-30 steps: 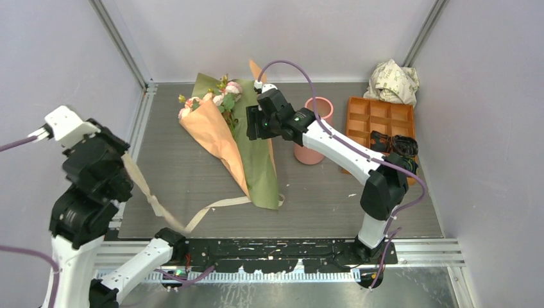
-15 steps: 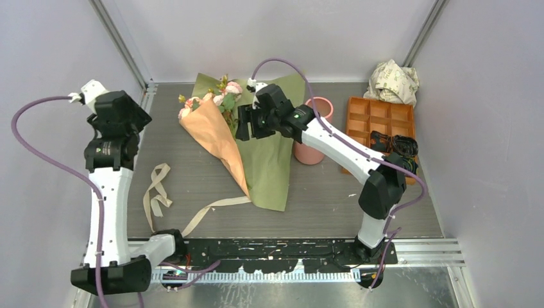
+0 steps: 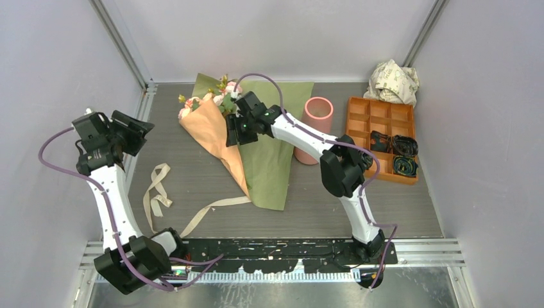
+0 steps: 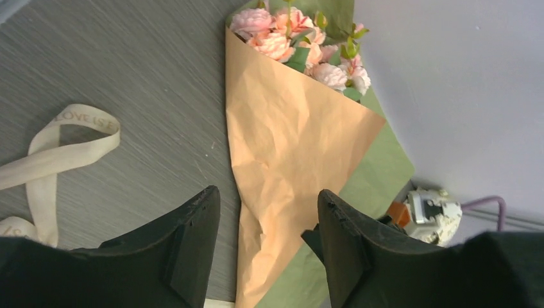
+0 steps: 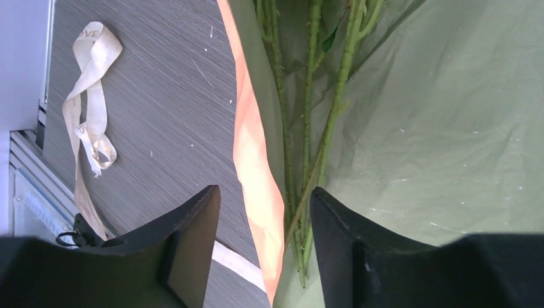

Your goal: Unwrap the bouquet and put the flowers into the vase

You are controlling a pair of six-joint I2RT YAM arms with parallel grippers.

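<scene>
Count: one table, two arms, one bouquet, one vase, one orange tray, one crumpled printed paper, one loose ribbon.

Change noted: a second ago the left gripper was raised with the ribbon trailing from it. The ribbon now lies slack towards the near left corner, and that gripper sits over the left edge. The right gripper has shifted left from above the green sheet to the cone's right flank, and the sheet is spread wider towards the far edge.

Condition: the bouquet lies flat at the middle of the far half, untied. Its peach paper is still folded over on the left, with the olive lining open flat to the right. The flowers, pink and peach, point at the far edge, and bare green stems lie exposed on the lining. The vase stands upright just right of the sheet.

Left fingers are apart and grip nothing. Right fingers are apart, above the peach edge and stems, and grip nothing.
</scene>
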